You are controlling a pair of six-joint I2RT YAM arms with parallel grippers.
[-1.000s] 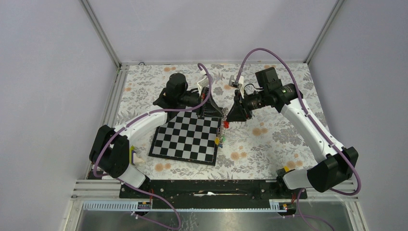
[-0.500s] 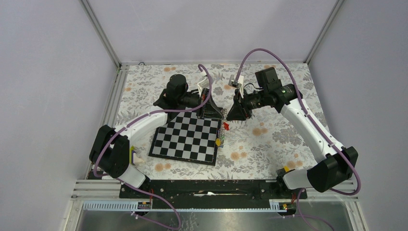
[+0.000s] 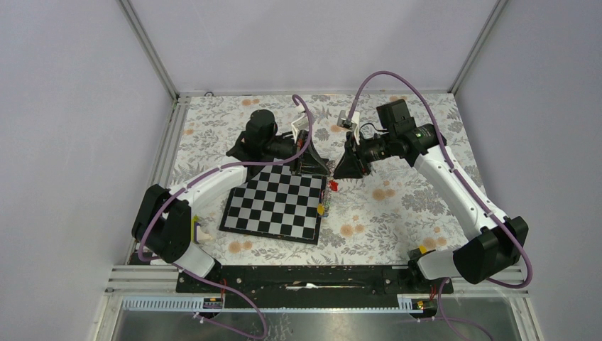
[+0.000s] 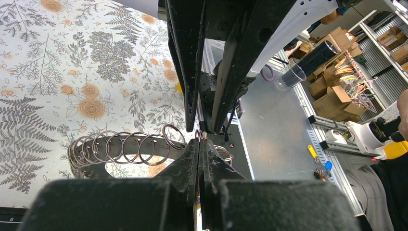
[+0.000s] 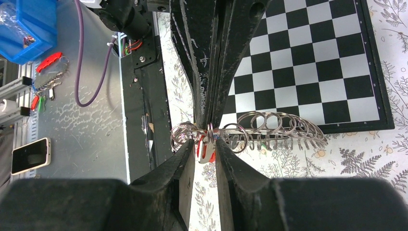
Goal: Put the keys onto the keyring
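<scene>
- Left gripper (image 4: pixel 199 140): shut tight, pinching wire of keyring (image 4: pixel 79 149), raised over far right corner of chessboard (image 3: pixel 277 202).
- Right gripper (image 5: pixel 205 144): narrowly parted, around red-tagged key (image 5: pixel 204 150), tip to tip with left gripper.
- Other keys (image 3: pixel 321 208): hanging off keyring, yellow and green tags, by chessboard's right edge.

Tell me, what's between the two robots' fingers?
Between the left fingers and right fingers: a red-tagged key and a string of metal rings, clearest in the right wrist view.
</scene>
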